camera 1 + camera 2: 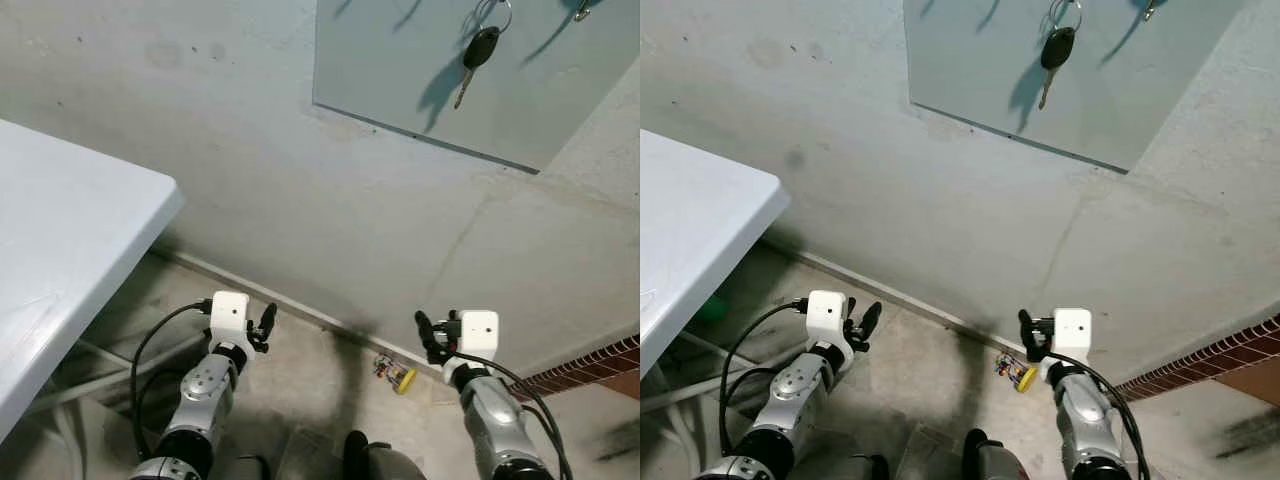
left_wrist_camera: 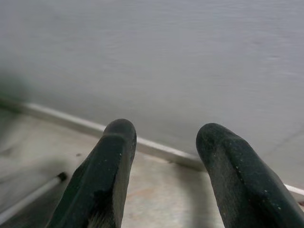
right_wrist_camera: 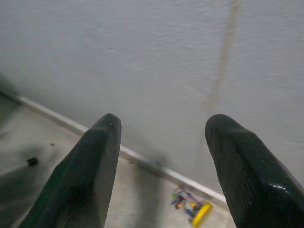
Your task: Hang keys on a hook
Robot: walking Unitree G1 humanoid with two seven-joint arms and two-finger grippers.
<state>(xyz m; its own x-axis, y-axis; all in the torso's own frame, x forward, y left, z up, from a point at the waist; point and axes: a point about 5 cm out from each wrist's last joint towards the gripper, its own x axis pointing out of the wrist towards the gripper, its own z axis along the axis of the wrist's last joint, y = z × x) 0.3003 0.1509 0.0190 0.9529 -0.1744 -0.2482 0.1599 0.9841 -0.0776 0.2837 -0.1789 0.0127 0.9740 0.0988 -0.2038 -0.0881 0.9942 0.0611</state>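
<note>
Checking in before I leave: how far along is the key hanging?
Looks done: a black car key hangs by its ring from a hook on the grey wall board. Nothing in hand: left gripper and right gripper are open, empty and low. A small colourful object lies on the floor.

A black-headed key (image 1: 478, 55) hangs on a ring against a pale board (image 1: 400, 70) fixed to the grey wall. Below, the left gripper (image 1: 266, 322) and right gripper (image 1: 424, 330) are held low above the floor, near the skirting. A white table (image 1: 60, 230) stands at left, and a small yellow-and-coloured object (image 1: 395, 373) lies by the wall.
</note>
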